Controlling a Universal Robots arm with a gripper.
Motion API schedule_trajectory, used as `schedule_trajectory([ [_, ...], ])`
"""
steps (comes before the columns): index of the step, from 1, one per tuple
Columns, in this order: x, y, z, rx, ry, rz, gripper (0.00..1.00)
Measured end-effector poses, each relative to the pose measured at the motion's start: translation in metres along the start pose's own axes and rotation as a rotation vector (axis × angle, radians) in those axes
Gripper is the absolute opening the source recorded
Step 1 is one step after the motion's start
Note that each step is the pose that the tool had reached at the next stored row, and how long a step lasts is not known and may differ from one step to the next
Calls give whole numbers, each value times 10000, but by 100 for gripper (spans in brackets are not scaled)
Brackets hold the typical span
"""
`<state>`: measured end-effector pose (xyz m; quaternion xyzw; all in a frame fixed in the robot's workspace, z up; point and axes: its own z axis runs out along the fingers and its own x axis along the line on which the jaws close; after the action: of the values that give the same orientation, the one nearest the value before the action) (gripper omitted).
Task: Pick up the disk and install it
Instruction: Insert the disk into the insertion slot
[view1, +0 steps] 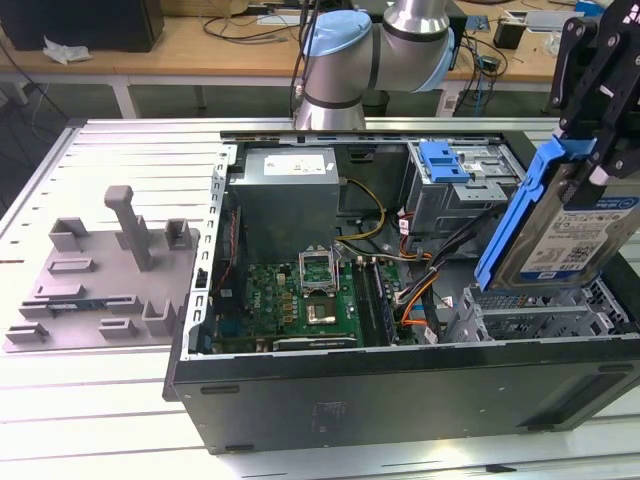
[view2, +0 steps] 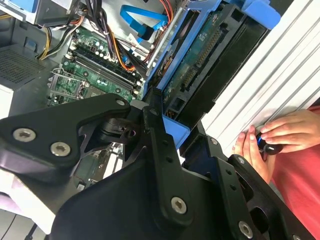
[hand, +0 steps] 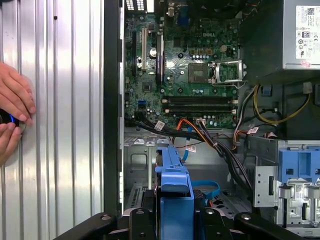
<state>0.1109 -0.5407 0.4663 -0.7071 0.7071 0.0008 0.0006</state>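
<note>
The disk (view1: 572, 235), a silver-grey drive with a white-and-blue label in a bright blue carrier frame, hangs tilted on edge above the open computer case (view1: 400, 385) at the exterior view's right. My black gripper (view1: 592, 160) is shut on its upper end. The metal drive bay (view1: 545, 312) lies just below the disk's lower edge. In the second wrist view the disk's green circuit-board side (view2: 200, 52) shows between my fingers (view2: 157, 132). In the first wrist view the blue carrier's edge (hand: 174, 192) stands over the bay floor, held by my gripper (hand: 174, 222).
Inside the case are the motherboard (view1: 300, 300), power supply (view1: 288, 190), a bundle of cables (view1: 420, 265) and an upper drive cage with a blue latch piece (view1: 445, 160). A grey fixture plate (view1: 105, 275) lies at the left. A person's hands (view2: 270, 140) rest on the slatted table beside the case.
</note>
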Motion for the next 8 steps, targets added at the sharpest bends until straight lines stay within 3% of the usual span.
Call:
schedule_trajectory([
  [8, 3, -6, 46, 0, 0, 0, 37],
])
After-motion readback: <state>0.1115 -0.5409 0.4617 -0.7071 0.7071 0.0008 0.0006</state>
